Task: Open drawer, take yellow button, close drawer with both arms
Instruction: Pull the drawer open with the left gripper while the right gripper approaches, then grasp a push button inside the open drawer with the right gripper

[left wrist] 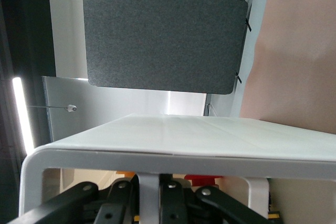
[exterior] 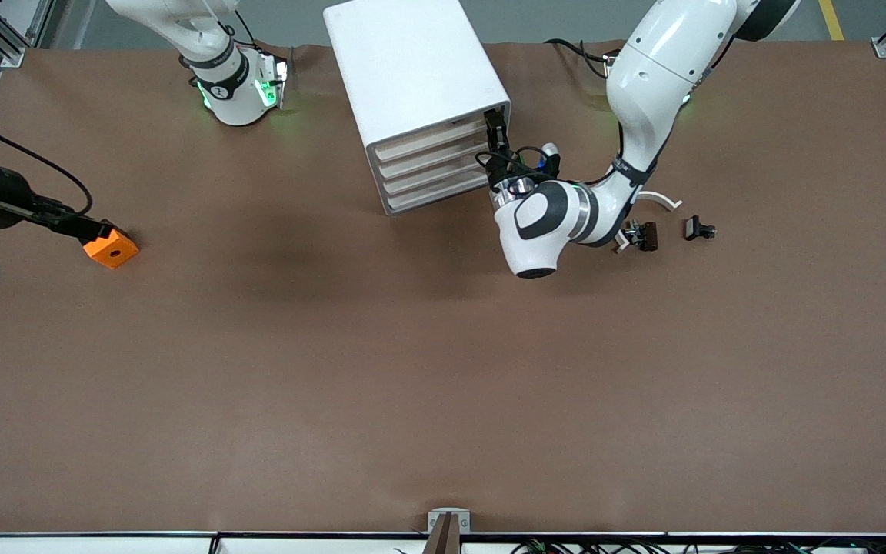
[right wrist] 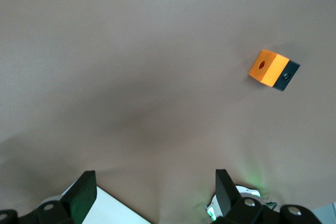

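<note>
The white drawer cabinet [exterior: 412, 69] stands near the arms' bases, its drawers looking shut. My left gripper [exterior: 495, 131] is at the top drawer's front. In the left wrist view it [left wrist: 150, 198] is shut on the upright white strip of the drawer handle [left wrist: 149, 182]. Bits of orange and red show past the handle; I cannot tell what they are. The button is hidden. My right gripper [exterior: 81, 225] is open and empty, high over the right arm's end of the table; it also shows in the right wrist view [right wrist: 152, 174].
An orange-and-black block with a hole [exterior: 110, 248] lies at the right arm's end, also seen far below the right gripper [right wrist: 273, 69]. Small black parts [exterior: 647, 235] and a white arc [exterior: 662, 200] lie beside the left arm.
</note>
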`<state>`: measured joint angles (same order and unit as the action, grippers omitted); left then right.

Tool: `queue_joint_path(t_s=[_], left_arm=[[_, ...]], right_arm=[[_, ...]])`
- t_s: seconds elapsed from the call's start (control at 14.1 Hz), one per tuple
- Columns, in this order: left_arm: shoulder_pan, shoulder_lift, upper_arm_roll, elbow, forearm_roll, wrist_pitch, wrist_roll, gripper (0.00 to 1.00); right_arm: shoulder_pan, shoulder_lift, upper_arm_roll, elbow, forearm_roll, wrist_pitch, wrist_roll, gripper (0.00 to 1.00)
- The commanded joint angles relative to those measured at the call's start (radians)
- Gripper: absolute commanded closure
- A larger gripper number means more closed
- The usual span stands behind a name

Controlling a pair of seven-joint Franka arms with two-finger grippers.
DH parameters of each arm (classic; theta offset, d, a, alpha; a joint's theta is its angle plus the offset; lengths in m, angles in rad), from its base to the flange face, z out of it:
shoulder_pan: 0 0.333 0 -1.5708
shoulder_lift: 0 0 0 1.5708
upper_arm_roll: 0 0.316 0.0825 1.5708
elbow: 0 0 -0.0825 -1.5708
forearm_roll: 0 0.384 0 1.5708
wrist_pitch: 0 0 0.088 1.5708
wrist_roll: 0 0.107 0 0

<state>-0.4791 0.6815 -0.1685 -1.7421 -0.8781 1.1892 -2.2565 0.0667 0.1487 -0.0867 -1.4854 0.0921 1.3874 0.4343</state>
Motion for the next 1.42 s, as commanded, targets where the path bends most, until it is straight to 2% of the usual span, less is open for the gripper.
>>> queue_joint_path(t_s=[0.0,0.35,0.57,1.14,1.35], left_arm=[[0.022,-0.033,-0.002,-0.025,0.031,0.010,0.018,0.93],[0.077,-0.037,-0.003,0.024,0.024,0.009,0.015,0.90],[0.125,-0.037,-0.003,0.070,0.024,0.006,0.011,0.90],[0.165,-0.027,-0.003,0.125,0.014,0.009,0.034,0.90],[0.194,-0.026,-0.003,0.138,0.005,0.010,0.038,0.90]], right_arm=[[0.067,-0.008,-0.004,0.010,0.005,0.008,0.117,0.00],[0.234,-0.005,-0.004,0.014,0.005,0.076,0.416,0.00],[0.258,0.000,-0.004,-0.001,0.110,0.146,0.637,0.00],[0.473,0.048,-0.004,-0.001,0.107,0.263,0.783,0.00],[0.606,0.074,-0.005,0.004,0.103,0.323,0.901,0.00]])
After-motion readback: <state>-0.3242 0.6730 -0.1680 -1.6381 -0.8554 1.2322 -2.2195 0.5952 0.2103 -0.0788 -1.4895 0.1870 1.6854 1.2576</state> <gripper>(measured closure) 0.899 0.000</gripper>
